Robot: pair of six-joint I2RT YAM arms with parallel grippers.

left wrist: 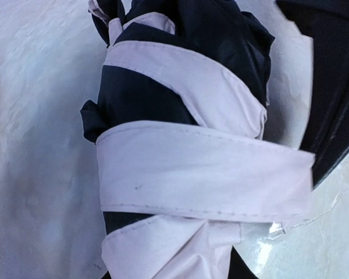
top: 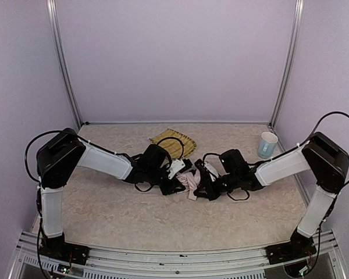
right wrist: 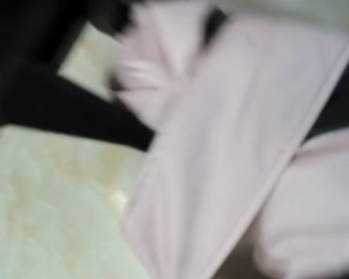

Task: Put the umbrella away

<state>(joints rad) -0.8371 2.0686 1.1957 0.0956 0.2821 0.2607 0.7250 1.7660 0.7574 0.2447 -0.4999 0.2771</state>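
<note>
we log colours | umbrella (top: 189, 181): pale pink fabric with stitched hems, black underside | tray (top: 173, 141): yellow-tan weave | cup (top: 267, 144): pale blue, white rim | table (top: 134, 215): beige, faintly marbled | walls (top: 174, 58): lilac | arms (top: 104, 161): white shells, black joints and cables

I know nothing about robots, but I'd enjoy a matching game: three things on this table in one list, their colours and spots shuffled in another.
Things:
1. umbrella
2. woven tray
3. cup

Descriptions:
A. pale blue, standing at the far right
B. pale pink and black, bundled up in the middle
C. yellow-tan, lying flat at the back

Pairs: 1-B, 2-C, 3-A
</note>
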